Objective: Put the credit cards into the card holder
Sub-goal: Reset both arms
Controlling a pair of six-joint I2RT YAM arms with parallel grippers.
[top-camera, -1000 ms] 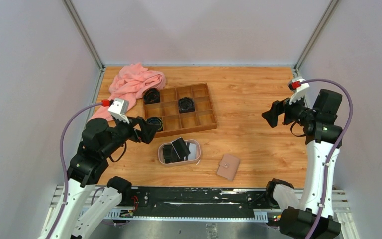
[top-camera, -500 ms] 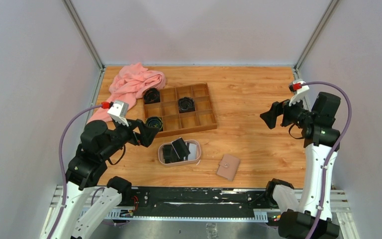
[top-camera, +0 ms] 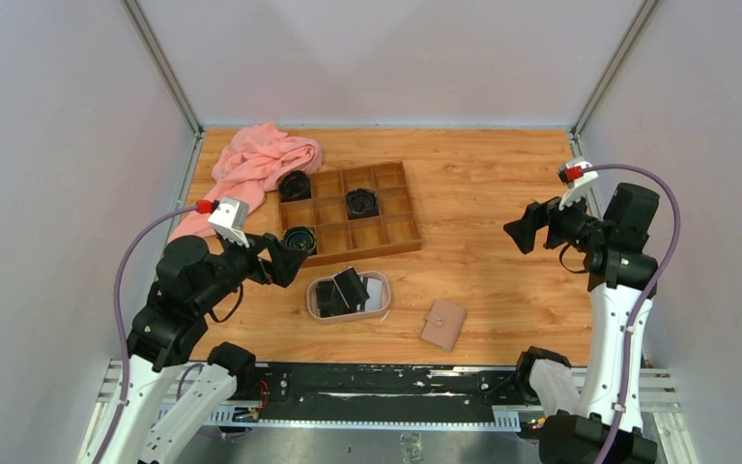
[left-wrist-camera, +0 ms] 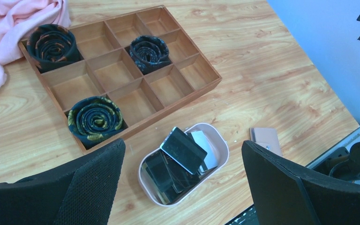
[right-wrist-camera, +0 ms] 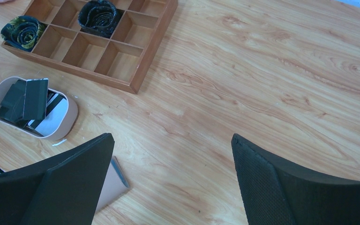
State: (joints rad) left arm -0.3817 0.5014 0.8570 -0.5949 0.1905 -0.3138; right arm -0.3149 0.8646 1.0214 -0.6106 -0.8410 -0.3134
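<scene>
Several black and pale credit cards [top-camera: 346, 289] lie piled in an oval pinkish tray [top-camera: 314, 310]; they also show in the left wrist view [left-wrist-camera: 183, 150] and the right wrist view [right-wrist-camera: 28, 100]. The tan-pink card holder [top-camera: 443, 324] lies shut on the table to the tray's right, seen in the left wrist view [left-wrist-camera: 265, 139] and partly behind a finger in the right wrist view [right-wrist-camera: 114, 184]. My left gripper [top-camera: 295, 258] is open and empty, held above the table left of the tray. My right gripper [top-camera: 520, 232] is open and empty, raised at the right side.
A brown wooden compartment box [top-camera: 398, 230] holds three black coiled ties [top-camera: 360, 202] behind the tray. A pink cloth [top-camera: 256, 159] lies at the back left. Grey walls close the table on three sides.
The left gripper has barely moved. The right gripper has barely moved. The cards and the card holder have not moved.
</scene>
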